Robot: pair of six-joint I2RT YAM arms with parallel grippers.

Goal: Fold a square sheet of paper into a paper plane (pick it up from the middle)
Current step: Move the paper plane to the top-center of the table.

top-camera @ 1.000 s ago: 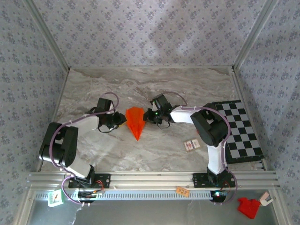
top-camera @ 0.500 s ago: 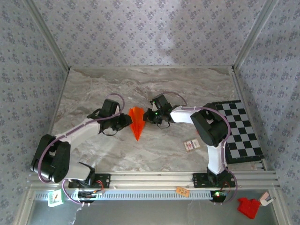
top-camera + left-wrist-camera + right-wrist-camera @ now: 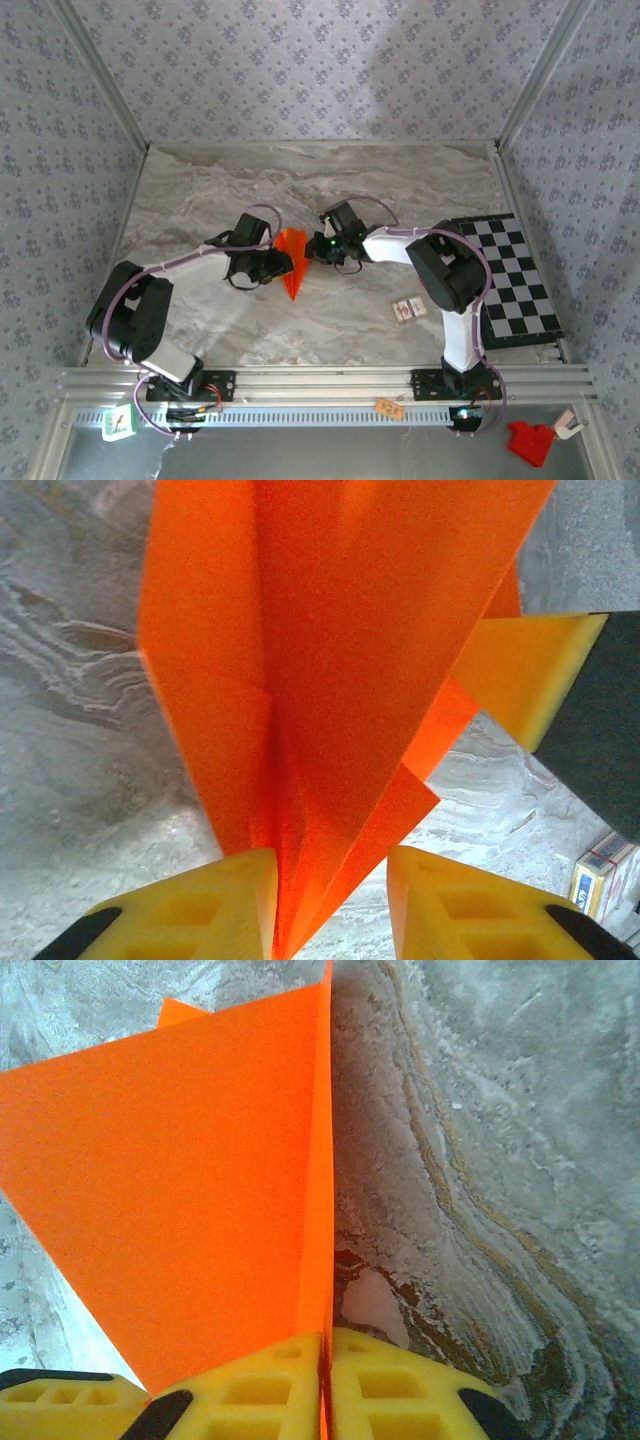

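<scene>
Inspection of the marble table (image 3: 200, 200): a checkered board (image 3: 510, 280) lay at its 3 o'clock edge. The orange paper plane (image 3: 290, 243) was near centre, nose toward 6 o'clock. At the plane's 3 o'clock, my right gripper (image 3: 313, 248) was clamped on its fold. At 9 o'clock, my left gripper (image 3: 330, 870) had its fingers slightly apart around the creases, not pinching.

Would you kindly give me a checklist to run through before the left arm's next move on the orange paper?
1. Right end effector shut on the orange paper edge: ok.
2. Left end effector straddling the folded layers, jaws apart: ok.
3. Left fingers pinching those layers: not ok, table shows beside one finger.
4. Paper's tip pointing toward the table's near edge: ok.
5. Fold symmetry about the centre crease: cannot tell.
6. Small box apart from the paper: ok.
</scene>
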